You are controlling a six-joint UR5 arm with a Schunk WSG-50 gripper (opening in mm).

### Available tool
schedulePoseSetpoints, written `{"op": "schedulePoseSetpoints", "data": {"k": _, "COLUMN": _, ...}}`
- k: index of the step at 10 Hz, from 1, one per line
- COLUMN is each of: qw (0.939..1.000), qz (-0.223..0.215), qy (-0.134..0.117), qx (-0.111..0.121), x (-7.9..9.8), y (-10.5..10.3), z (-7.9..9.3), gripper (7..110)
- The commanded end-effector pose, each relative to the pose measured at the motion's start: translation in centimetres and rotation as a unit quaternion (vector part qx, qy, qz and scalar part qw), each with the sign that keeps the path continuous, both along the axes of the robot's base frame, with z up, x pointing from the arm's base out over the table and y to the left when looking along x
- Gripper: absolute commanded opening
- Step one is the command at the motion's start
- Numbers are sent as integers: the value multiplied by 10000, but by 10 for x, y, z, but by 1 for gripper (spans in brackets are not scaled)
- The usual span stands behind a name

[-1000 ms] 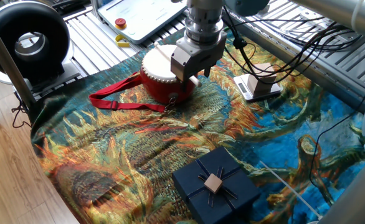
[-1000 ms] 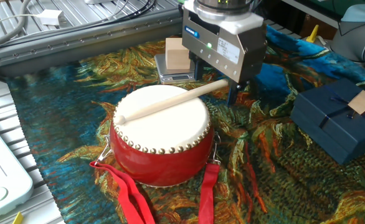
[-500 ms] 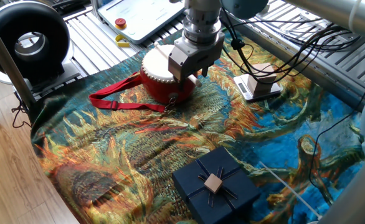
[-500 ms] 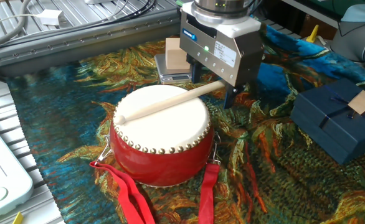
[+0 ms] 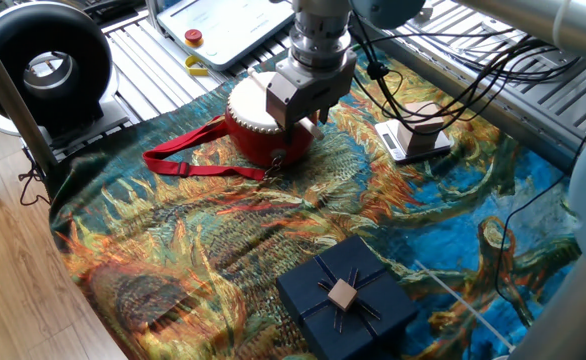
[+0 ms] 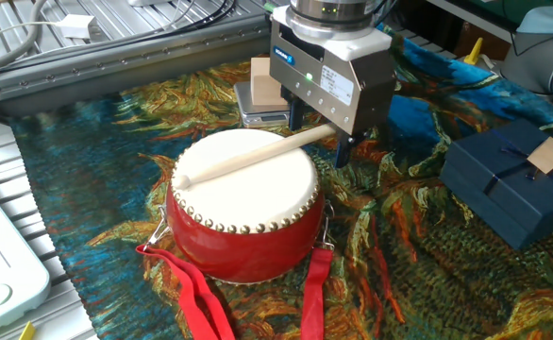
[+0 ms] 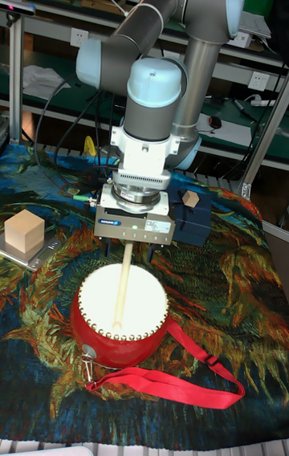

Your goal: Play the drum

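Observation:
The drum (image 6: 243,212) has a red body, a cream skin head and a studded rim, and it sits on the patterned cloth. Its red strap (image 6: 196,302) trails off the front. My gripper (image 6: 319,135) hangs at the drum's far edge, partly open around a pale wooden drumstick (image 6: 248,156). The stick lies slanted across the skin with its tip near the opposite rim. From above the cloth, the drum (image 5: 255,135) is partly behind the gripper (image 5: 298,115). In the tall view the gripper (image 7: 128,251) is partly open around the drumstick (image 7: 122,287) over the drum (image 7: 120,319).
A dark blue gift box (image 5: 345,295) with a small wooden block on top rests on the cloth's near corner. A wooden cube on a small scale (image 5: 413,125) stands beside the drum. A black round fan (image 5: 43,65) and metal racks border the cloth. Cables run behind the arm.
The gripper has shifted slightly, edging away from the gift box side. The stick still rests across the drum head. The drum has not moved.

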State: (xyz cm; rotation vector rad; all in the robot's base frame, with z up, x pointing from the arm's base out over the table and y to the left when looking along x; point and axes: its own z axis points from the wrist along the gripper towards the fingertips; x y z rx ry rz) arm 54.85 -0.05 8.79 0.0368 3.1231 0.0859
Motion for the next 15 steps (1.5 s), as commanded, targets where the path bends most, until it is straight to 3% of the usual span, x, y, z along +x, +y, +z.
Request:
{"op": "schedulePoseSetpoints", "data": {"k": 1, "qw": 9996, "qz": -261, "qy": 57, "qx": 57, "x": -1, "y": 2, "z": 1, "gripper": 66}}
{"op": "schedulePoseSetpoints", "data": {"k": 3, "qw": 9995, "qz": -322, "qy": 65, "qx": -20, "x": -1, "y": -2, "z": 4, "gripper": 66}}
{"op": "schedulePoseSetpoints", "data": {"k": 4, "qw": 9995, "qz": -322, "qy": 66, "qx": -4, "x": -1, "y": -1, "z": 4, "gripper": 7}}
{"op": "schedulePoseSetpoints", "data": {"k": 15, "qw": 9994, "qz": -337, "qy": 88, "qx": -66, "x": -1, "y": -6, "z": 4, "gripper": 7}}
